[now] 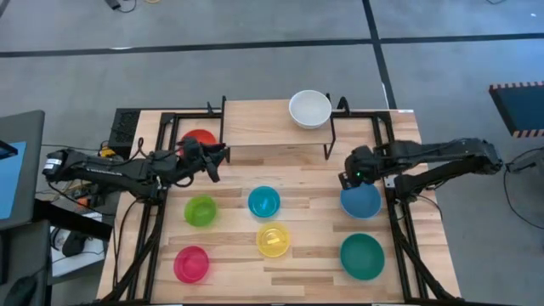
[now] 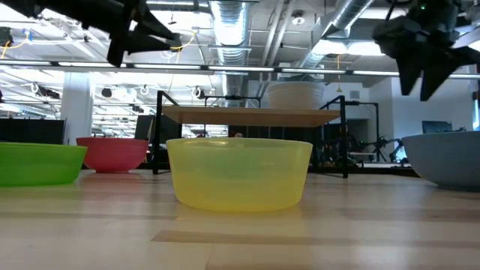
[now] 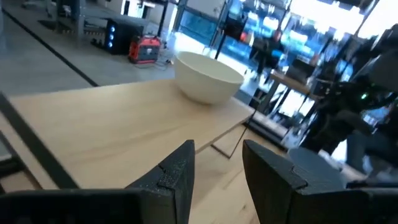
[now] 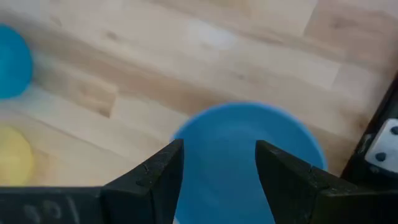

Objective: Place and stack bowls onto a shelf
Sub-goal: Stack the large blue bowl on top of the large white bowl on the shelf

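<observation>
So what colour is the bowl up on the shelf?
White bowl on the shelf; clearest in the high view.

A yellow bowl (image 2: 239,174) fills the frame's centre on the table (image 2: 240,240). At far left sits a green bowl (image 2: 39,163), with a red bowl (image 2: 112,154) beside it. A blue bowl (image 2: 446,156) shows at the right edge. Behind, the shelf (image 2: 251,116) carries 1 white bowl (image 2: 296,96).

Wooden tabletop (image 1: 314,212) is being viewed beneath the left gripper (image 1: 219,158) and the right gripper (image 1: 345,179). Black power strip (image 1: 124,129) is being noted behind and outboard of the left gripper. Blue crate (image 1: 518,106) is being seen well outboard of the right gripper, on grey floor (image 1: 255,51). Ceiling ducts (image 2: 232,19) are being observed high above both grippers.
</observation>
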Tool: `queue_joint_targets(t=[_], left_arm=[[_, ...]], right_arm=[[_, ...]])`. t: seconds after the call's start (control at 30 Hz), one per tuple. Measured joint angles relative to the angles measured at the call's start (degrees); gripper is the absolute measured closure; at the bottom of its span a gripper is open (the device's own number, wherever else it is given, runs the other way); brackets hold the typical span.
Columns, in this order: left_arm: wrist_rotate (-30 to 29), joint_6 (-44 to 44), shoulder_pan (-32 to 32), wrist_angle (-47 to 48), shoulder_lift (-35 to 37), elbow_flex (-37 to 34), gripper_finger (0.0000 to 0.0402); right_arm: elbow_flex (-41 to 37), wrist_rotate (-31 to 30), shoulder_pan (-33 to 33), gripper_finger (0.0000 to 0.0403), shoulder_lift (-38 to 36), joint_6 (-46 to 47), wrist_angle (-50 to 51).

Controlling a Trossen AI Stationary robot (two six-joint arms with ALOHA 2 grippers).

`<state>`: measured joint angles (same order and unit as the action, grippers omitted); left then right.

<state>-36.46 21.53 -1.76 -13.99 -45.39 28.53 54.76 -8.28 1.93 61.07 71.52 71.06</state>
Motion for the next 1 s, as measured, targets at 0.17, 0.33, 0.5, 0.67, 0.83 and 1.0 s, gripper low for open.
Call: queue_joint_targets(t=[0.17, 0.33, 0.5, 0.67, 0.83, 1.0], left_arm=[[0.77, -4.05, 0.00, 4.73, -4.35, 5.61, 0.0283], [3.23, -3.83, -0.14, 6.67, -8.55, 9.45, 0.0283], [4.30, -2.75, -0.93, 8.46, -11.76, 11.81, 0.0283], [5.86, 1.92, -0.94, 8.73, -13.95, 11.96, 0.0283], [6.68, 4.41, -0.96, 8.49, -15.65, 11.96, 0.0283], [6.31, 5.23, -0.94, 8.09, -16.67, 11.97, 0.0282]], right_arm=[[-3.51, 5.08, 1.67, 0.0182, 1.25, -1.06, 0.21], [-6.39, 6.70, 4.10, 0.0182, 0.83, -1.22, 0.74], [-6.51, 6.68, 5.19, 0.0182, 0.73, -7.72, 0.59], [-6.51, 6.76, 5.20, 0.0182, 0.73, -13.28, 0.51], [-6.49, 6.90, 5.19, 0.0182, 0.73, -15.01, 0.53], [-6.45, 6.87, 4.66, 0.0182, 1.09, -15.02, 0.86]])
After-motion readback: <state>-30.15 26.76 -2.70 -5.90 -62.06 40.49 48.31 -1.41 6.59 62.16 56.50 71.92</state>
